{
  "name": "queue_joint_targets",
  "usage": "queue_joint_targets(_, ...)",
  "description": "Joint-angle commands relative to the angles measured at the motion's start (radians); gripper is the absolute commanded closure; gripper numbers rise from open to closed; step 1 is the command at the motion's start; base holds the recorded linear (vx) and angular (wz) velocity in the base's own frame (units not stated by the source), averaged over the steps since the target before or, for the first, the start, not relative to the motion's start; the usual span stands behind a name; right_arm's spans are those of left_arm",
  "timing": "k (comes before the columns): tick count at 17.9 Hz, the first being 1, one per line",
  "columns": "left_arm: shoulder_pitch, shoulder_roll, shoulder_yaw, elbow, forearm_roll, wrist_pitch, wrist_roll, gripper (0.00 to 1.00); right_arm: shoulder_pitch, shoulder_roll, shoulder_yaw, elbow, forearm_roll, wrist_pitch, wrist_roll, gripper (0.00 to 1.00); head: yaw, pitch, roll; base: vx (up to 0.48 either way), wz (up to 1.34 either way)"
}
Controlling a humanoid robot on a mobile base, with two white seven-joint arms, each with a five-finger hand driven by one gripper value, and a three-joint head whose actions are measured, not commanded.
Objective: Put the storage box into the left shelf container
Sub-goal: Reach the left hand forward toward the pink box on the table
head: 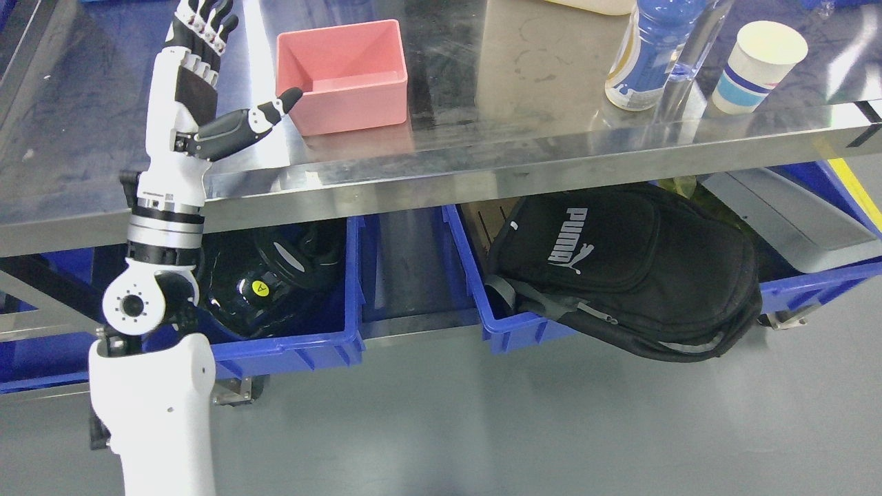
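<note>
White-shelled left hand [200,76] raised beside the box, fingers spread, nothing held.

Its thumb tip just meets the empty pink plastic storage box [342,74] standing on the steel tabletop [496,124]; grasping, lifting and lowering into the left blue plastic shelf bin [303,344] all remain undone.

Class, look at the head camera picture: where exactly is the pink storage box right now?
The pink storage box sits on the steel table, upper left of centre in the head view, with the left hand open just to its left, thumb tip at its near corner.
</note>
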Motion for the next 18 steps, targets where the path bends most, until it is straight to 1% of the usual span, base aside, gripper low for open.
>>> queue_joint_targets(1, -0.145, 0.324, 0.006, 0.012, -0.010, 0.110, -0.217, 0.00, -0.018, -0.017, 0.000, -0.017, 0.000, -0.004, 0.001, 0.01, 0.0000, 0.000, 0.000, 0.005, -0.04)
queue_joint_targets(2, -0.168, 0.364, -0.005, 0.023, -0.039, 0.136, -0.241, 0.00, -0.018, -0.017, 0.000, -0.017, 0.000, -0.004, 0.001, 0.01, 0.0000, 0.000, 0.000, 0.005, -0.06)
queue_joint_targets(4, -0.213, 0.409, -0.048, 0.049, -0.135, 0.152, -0.263, 0.00, -0.018, -0.017, 0.000, -0.017, 0.000, -0.004, 0.001, 0.01, 0.0000, 0.000, 0.000, 0.008, -0.07)
queue_joint_targets(5, -0.242, 0.423, -0.088, 0.074, -0.169, 0.153, -0.289, 0.00, -0.018, -0.017, 0.000, -0.017, 0.000, -0.004, 0.001, 0.01, 0.0000, 0.000, 0.000, 0.010, -0.08)
queue_joint_targets(7, -0.282, 0.444, -0.193, 0.109, -0.183, 0.167, -0.355, 0.01, -0.018, -0.017, 0.000, -0.017, 0.000, -0.004, 0.001, 0.01, 0.0000, 0.000, 0.000, 0.002, -0.06)
queue_joint_targets(11, -0.384, 0.437, -0.319, 0.138, -0.220, 0.218, -0.378, 0.01, -0.018, -0.017, 0.000, -0.017, 0.000, -0.004, 0.001, 0.01, 0.0000, 0.000, 0.000, 0.002, 0.02)
queue_joint_targets(14, -0.449, 0.435, -0.451, 0.183, -0.222, 0.230, -0.390, 0.00, -0.018, -0.017, 0.000, -0.017, 0.000, -0.004, 0.001, 0.01, 0.0000, 0.000, 0.000, 0.003, -0.04)
queue_joint_targets(18, -0.446, 0.437, -0.499, 0.210, -0.226, 0.233, -0.415, 0.00, -0.018, -0.017, 0.000, -0.017, 0.000, -0.004, 0.001, 0.01, 0.0000, 0.000, 0.000, 0.011, -0.05)
